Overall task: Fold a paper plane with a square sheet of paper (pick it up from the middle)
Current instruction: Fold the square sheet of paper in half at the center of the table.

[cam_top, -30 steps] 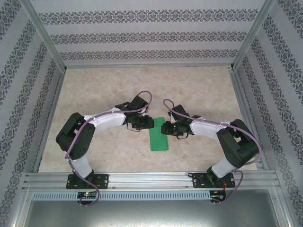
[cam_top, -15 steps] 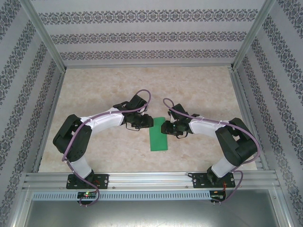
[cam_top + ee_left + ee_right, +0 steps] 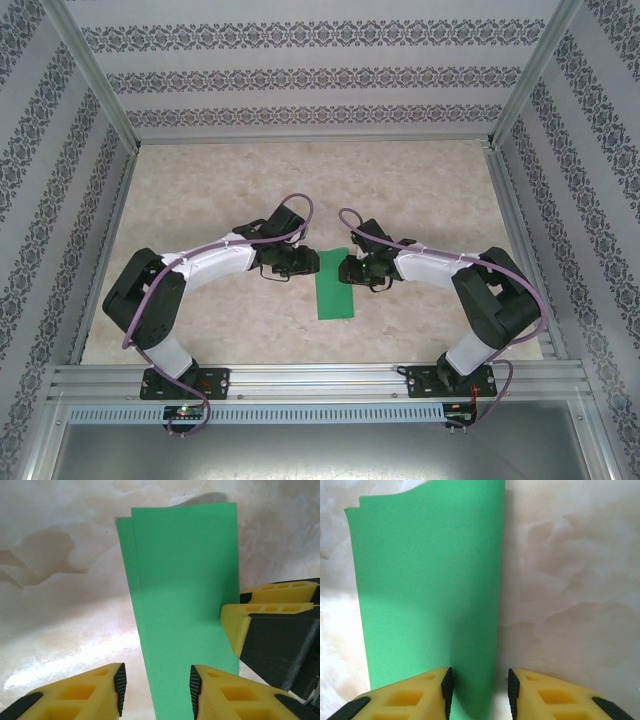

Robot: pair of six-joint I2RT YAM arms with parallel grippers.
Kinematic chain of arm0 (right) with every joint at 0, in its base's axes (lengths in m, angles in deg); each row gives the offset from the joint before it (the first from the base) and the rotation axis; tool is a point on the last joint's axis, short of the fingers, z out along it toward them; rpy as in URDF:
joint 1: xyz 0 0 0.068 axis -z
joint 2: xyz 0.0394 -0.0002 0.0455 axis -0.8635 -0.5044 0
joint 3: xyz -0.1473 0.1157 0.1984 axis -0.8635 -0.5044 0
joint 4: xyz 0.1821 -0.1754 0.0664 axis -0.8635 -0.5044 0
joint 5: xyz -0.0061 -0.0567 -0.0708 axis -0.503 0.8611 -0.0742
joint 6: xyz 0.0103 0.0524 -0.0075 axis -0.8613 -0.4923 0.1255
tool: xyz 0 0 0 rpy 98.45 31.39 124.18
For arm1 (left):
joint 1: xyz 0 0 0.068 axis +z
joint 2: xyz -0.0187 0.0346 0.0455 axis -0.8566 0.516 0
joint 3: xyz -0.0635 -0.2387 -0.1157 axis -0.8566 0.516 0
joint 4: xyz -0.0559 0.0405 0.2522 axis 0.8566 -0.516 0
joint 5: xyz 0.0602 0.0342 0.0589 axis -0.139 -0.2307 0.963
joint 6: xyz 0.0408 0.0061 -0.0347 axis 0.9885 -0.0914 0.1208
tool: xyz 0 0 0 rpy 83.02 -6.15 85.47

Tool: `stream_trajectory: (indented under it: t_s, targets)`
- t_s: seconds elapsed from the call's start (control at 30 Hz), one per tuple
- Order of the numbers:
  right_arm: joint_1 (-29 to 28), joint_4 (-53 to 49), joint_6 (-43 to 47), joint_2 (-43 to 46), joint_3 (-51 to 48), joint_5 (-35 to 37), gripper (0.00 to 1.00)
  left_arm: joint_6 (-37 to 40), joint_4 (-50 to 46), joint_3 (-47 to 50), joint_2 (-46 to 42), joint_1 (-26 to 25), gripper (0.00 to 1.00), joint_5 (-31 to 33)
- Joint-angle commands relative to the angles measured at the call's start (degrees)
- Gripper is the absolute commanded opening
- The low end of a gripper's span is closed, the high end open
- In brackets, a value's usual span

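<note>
Progress is early, by my reading: the square sheet of paper (image 3: 336,290) lies flat on the marbled counter (image 3: 420,190) as a narrow green rectangle, so the first fold in half looks done; in the left wrist view its two layers (image 3: 185,605) sit slightly offset, one sliver of the lower layer peeking out along the left edge, so the halves do not line up perfectly; no pointed nose, no slanted corner folds and no wing folds can be seen, so nothing like the paper plane exists yet; the corner folds, the narrowing folds and the wings are all left to do; the strip lies near the middle of the counter, between the two arms, its far end reaching up between the two tools; the left tool (image 3: 312,262) is raised above the strip's left edge, its jaws partly spread with that edge below the gap and nothing pinched; the right tool (image 3: 346,268) sits at the opposite edge, likewise partly spread, the paper's long edge (image 3: 430,595) running into its gap without the pads closing on it; whether the right tool presses the paper down I cannot tell.
</note>
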Motion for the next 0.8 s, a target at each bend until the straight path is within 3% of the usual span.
stream_trajectory:
  t_s: [0.0, 0.77]
  targets:
    - [-1.81, 2.30, 1.52, -2.50, 1.36, -0.12, 0.37, -0.65, -0.56, 0.86, -2.17, 0.49, 0.42, 1.14]
    - [-2.76, 0.39, 2.99, -2.22, 2.38, 1.29, 0.39, -0.22, -1.04, 0.34, -1.59, 0.63, 0.44, 0.72]
